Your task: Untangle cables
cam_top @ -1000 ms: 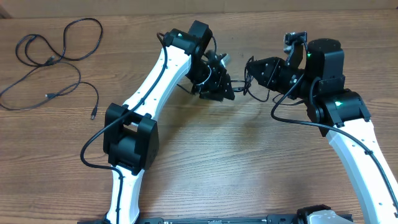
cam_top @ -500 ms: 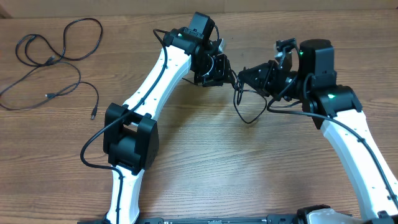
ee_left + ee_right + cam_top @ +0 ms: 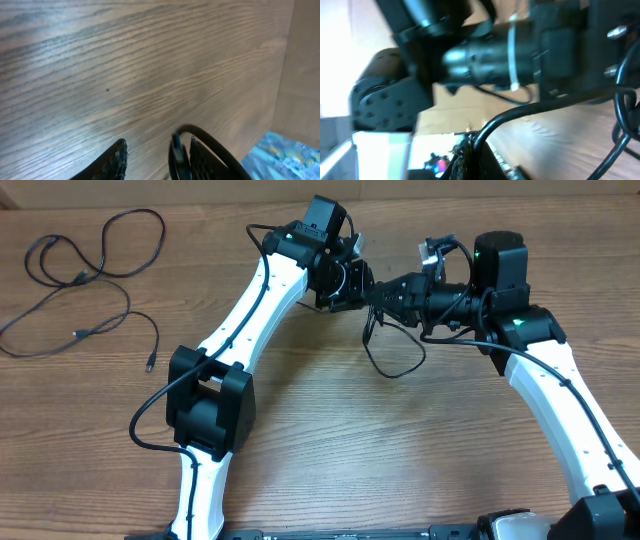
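The two arms meet near twelve o'clock over the wooden table, their tips almost touching above the surface. The right gripper is clenched, and it appears to pinch one black cable, which droops from between the two tips as a loose loop towards six o'clock. The right wrist view is too blurred to confirm exactly where the pads bite.

The left gripper stands with its jaws apart. In its wrist view, bare wood shows between the fingers, and a plug end of the cord lies against one finger rather than being squeezed.

Far off at ten o'clock, the other cables lie as open, curvy strands, well apart from the arms. They cross each other in places, but no tight knot is visible.

By my judgement the work is well along. The strands at ten o'clock look freed, while this last cord is still bunched up beside a loop and needs drawing out straight and laying down.
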`<state>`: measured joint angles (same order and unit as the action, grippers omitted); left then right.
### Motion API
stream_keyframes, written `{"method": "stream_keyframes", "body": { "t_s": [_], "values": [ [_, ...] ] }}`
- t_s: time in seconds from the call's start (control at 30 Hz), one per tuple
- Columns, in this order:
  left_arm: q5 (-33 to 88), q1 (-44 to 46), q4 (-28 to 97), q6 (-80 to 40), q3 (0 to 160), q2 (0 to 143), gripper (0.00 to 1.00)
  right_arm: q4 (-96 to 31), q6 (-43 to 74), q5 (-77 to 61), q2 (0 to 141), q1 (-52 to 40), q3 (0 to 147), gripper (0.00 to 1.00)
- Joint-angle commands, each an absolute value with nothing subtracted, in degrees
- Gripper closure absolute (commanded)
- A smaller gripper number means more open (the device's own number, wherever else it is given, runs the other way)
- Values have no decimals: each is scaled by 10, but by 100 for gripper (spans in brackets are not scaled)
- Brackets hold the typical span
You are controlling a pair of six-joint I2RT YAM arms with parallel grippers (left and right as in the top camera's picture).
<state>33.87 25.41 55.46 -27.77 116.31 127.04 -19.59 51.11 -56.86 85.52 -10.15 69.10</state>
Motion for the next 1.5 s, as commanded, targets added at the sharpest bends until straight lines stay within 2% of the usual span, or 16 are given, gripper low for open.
{"method": "stream_keyframes", "body": {
  "t_s": [0.0,0.3,0.5,0.77,0.93,1.07,1.2,1.33,1.47],
  "values": [
    [357,255,530,-309,1164,1272,58,-166,574,-648,849,-100,702,96],
    [372,255,511,-311,1164,1272,59,-125,601,-696,848,-99,702,96],
    [237,255,574,-314,1164,1272,62,-52,620,-702,832,-84,702,96],
    [113,245,646,-324,1164,1272,65,-53,607,-702,811,-6,702,96],
    [44,226,696,-336,1164,1272,67,-173,486,-640,811,49,702,96],
    [19,204,733,-358,1164,1272,69,-334,378,-483,811,73,702,96],
    [19,185,747,-362,1164,1272,73,-418,348,-350,811,74,702,96],
    [20,168,755,-375,1164,1272,86,-478,344,-236,811,74,702,96],
    [50,165,753,-369,1164,1272,85,-485,340,-268,811,71,702,96]
  ]
}}
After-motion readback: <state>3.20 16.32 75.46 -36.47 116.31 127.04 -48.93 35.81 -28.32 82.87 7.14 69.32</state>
